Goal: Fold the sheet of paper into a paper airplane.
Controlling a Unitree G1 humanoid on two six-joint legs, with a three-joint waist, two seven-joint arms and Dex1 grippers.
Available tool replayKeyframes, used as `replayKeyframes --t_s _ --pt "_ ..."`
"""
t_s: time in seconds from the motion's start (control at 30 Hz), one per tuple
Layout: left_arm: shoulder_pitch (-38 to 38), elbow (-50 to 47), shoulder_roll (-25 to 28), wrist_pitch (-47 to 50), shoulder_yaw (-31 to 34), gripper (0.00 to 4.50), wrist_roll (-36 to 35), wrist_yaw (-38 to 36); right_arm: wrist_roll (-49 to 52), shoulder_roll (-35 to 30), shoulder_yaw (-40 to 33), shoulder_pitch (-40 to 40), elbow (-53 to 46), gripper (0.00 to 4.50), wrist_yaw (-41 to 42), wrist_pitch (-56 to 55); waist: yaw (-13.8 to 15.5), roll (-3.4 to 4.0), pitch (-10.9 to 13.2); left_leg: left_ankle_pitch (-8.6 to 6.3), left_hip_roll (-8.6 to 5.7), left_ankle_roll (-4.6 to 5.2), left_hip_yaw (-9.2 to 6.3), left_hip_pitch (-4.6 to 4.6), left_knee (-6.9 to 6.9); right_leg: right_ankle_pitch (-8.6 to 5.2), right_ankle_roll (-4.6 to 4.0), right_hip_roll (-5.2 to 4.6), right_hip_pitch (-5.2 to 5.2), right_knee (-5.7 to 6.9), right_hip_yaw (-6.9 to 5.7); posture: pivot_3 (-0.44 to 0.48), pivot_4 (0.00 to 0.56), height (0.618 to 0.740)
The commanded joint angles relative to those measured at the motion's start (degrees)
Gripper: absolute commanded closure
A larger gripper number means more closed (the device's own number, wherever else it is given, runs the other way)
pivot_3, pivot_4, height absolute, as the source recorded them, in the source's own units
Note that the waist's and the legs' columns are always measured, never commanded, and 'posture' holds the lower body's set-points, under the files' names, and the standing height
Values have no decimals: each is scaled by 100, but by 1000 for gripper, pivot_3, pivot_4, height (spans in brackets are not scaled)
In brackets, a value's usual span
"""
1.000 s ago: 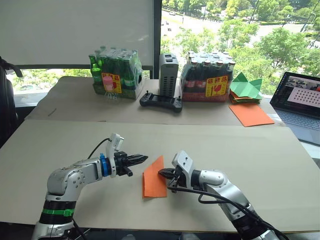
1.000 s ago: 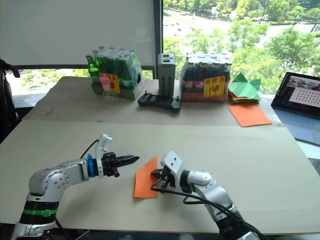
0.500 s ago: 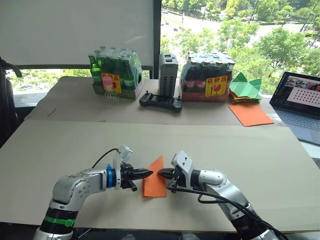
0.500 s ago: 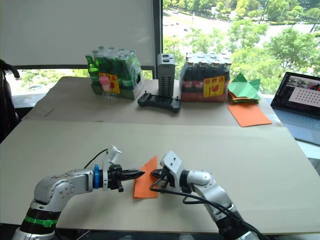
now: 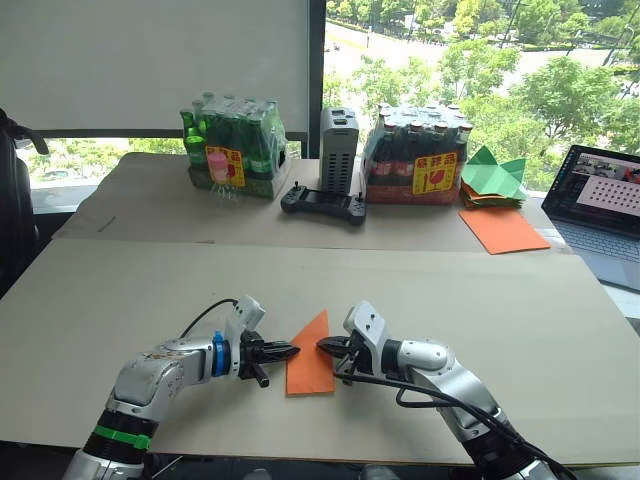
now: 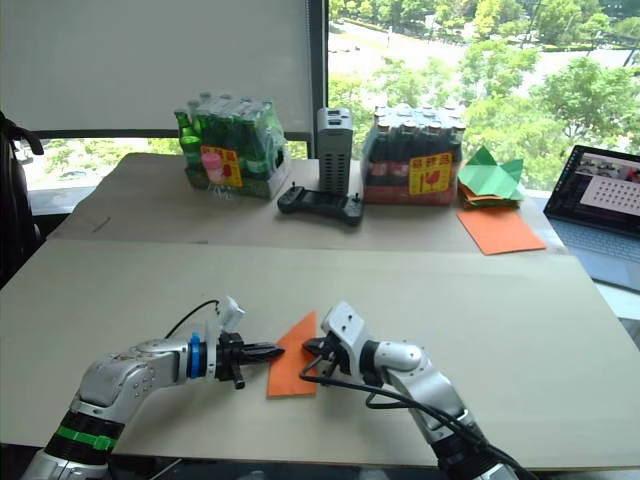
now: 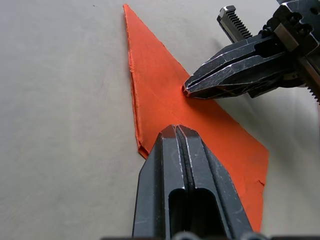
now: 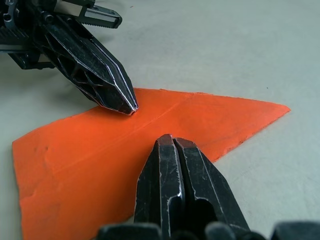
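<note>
Both grippers, left [image 5: 290, 351] and right [image 5: 322, 347], closed and empty, press the paper [image 5: 309, 360] lower centre; uneven pressure could skew the crease.

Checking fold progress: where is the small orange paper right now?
In the head views the paper lies flat on the near table, centred, folded to a point, between the shut left gripper and shut right gripper, whose tips press on it.

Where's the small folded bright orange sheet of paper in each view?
Left eye: small folded bright orange sheet of paper, low centre, between both grippers.
Right eye: low centre-left.
Left wrist: diagonal wedge ahead of the shut fingers.
Right wrist: flat across the middle.
Shared landmark: the wedge's pointed tip.
</note>
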Motion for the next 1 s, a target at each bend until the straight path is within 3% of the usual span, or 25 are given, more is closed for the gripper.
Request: replayKeyframes --t_s 0.03,0.63,1.0 --pt "50 338 8 1 -148 4459 289 80 58 -4 -47 -20 -200 4480 -9 61 8 0 0 0 0 0 0 0 0 0 0 0 0 0 0 0 150 740" --pt "191 140 3 73 -121 4459 214 56 -454 102 -139 -154 1091 4480 -655 -690 -6 1 -4 0 0 0 1 12 0 0 0 0 9 2 1 0 150 740" --pt "157 183 9 52 -101 4459 244 35 -537 363 -111 -425 1400 4480 -793 -744 -18 3 -7 0 1 0 1 21 -1 0 0 0 12 8 2 0 150 740"
